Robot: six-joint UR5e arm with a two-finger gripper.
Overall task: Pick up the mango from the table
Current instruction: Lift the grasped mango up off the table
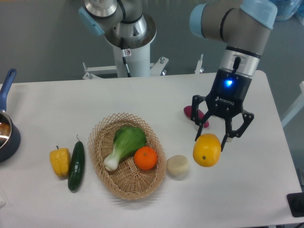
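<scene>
The mango (207,150) is a smooth yellow-orange fruit seen end-on, with a small dark stem dot. It hangs in the air above the white table (256,190), right of the beige round piece. My gripper (211,138) points slantwise down at it and is shut on the mango's top, with a black finger showing on each side. The upper part of the fruit shows between the fingers.
A wicker basket (156,178) holds a bok choy (124,143) and an orange (145,157). A beige round piece (177,166) sits beside it. A purple sweet potato (189,112) lies partly behind my gripper. A yellow pepper (60,161), a cucumber (76,165) and a pot (6,137) are on the left.
</scene>
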